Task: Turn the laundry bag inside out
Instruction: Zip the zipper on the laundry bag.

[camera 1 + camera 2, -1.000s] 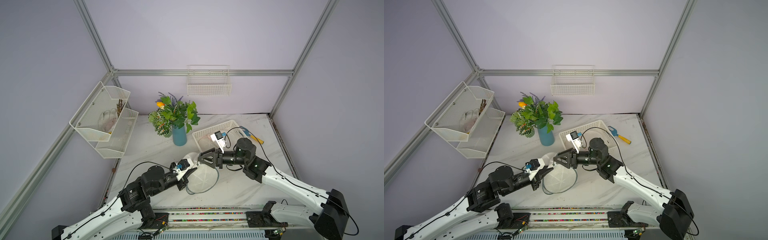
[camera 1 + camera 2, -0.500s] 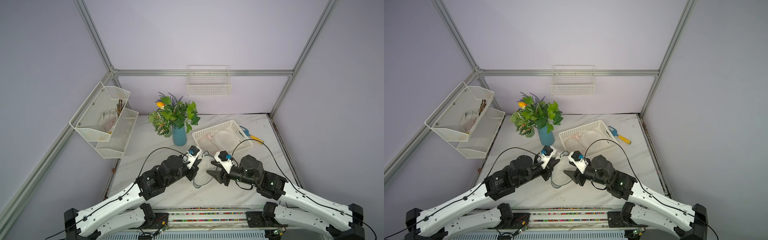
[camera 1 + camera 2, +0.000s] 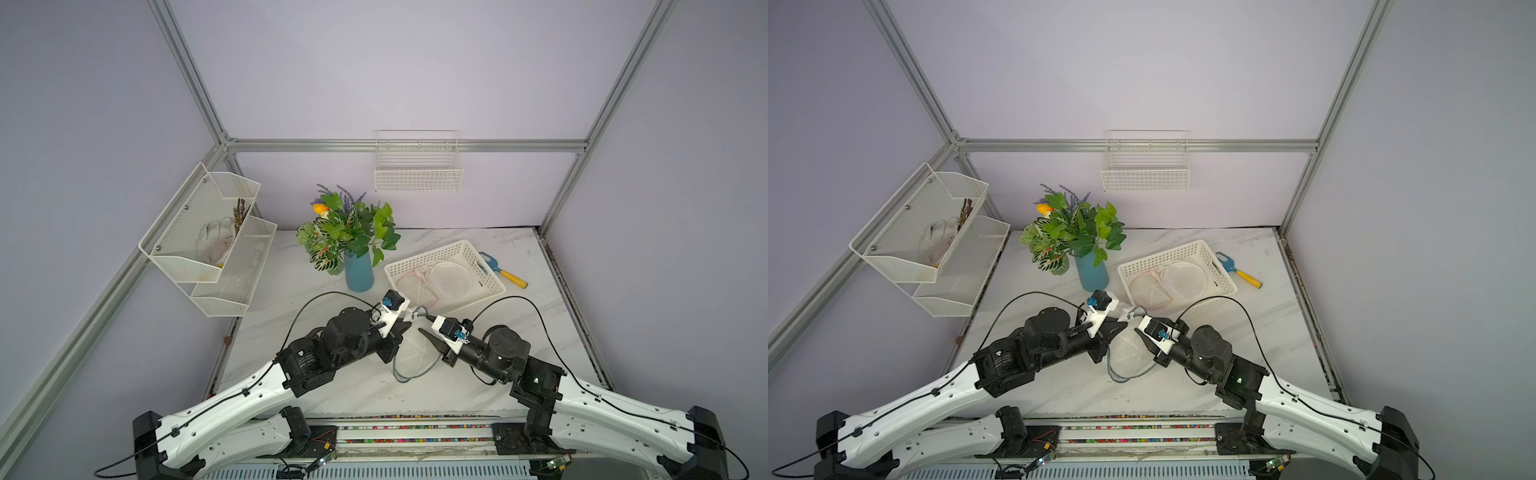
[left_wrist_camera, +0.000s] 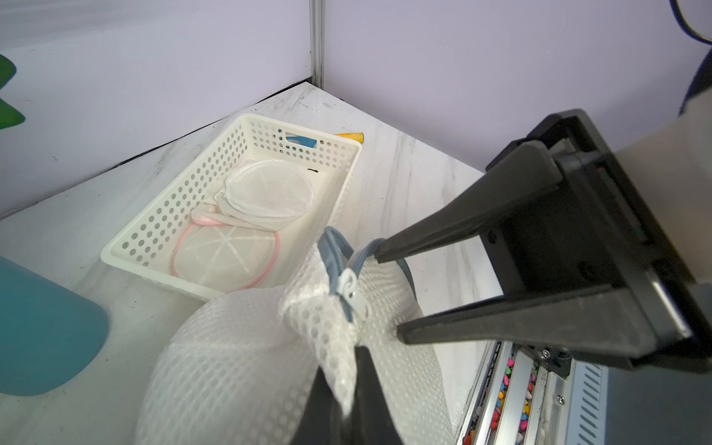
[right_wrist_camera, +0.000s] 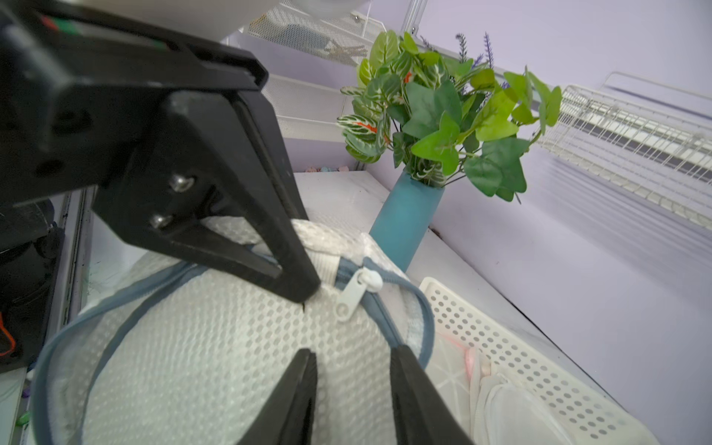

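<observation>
Bag (image 3: 415,351) of white mesh with a grey zip edge hangs from the left claw above the table (image 3: 332,386) near the front middle in both top views, between the two arms and just in front of the basket (image 3: 424,255). The left claw (image 3: 404,329) reaches its far edge and the right claw (image 3: 428,338) comes in from the opposite side, their tips close together over the mesh. A blue vase (image 3: 358,270) stands behind the left wrist.

Left wrist view: the left claw (image 4: 341,370) is pressed together on a pinched fold of mesh, which bunches up between its fingers. The white zip pull (image 4: 352,289) hangs just beyond that fold. The right claw (image 4: 387,294) faces it with jaws apart. One tip touches the grey zip tape and the other presses the mesh.

Right wrist view: the right claw (image 5: 352,352) has its jaws apart, both tips resting on the mesh. The left claw (image 5: 302,294), closed, bites the fabric just beside the zip pull. The basket sits close beside the bag and holds other mesh pouches (image 4: 269,192).
</observation>
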### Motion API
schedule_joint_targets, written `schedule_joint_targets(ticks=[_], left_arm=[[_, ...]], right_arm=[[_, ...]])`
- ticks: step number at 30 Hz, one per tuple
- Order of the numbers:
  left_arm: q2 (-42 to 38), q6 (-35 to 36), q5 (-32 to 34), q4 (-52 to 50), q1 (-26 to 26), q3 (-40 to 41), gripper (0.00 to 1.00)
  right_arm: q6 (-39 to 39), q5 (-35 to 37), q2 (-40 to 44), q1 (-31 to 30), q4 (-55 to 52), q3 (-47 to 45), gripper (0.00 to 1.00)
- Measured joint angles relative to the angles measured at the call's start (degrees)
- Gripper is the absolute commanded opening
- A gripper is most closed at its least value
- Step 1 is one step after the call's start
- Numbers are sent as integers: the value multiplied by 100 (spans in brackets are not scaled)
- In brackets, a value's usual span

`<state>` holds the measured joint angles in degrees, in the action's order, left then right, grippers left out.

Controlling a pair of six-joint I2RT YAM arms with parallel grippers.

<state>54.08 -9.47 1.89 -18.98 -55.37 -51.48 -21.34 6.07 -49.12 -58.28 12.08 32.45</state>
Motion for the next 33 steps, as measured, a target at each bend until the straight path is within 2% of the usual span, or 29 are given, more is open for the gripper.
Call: schedule_joint_targets(ticks=[3, 7, 16, 26, 33], left_arm=[[68, -9, -76, 0, 0, -98, 0], [98, -50, -136, -24, 2, -162, 0], [109, -103, -166, -96, 24, -273, 0], [109, -107, -306, -214, 22, -275, 0], [109, -87, -330, -339, 24, -382, 0]], right_arm=[[-221, 111, -136, -101, 247, 0, 44], [-496, 490, -337, -229, 516, 0, 43], [-909, 1235, -426, -356, 994, 0, 34], [-1207, 1545, -428, -448, 1294, -26, 18], [-1222, 1537, -437, -472, 1333, -68, 14]])
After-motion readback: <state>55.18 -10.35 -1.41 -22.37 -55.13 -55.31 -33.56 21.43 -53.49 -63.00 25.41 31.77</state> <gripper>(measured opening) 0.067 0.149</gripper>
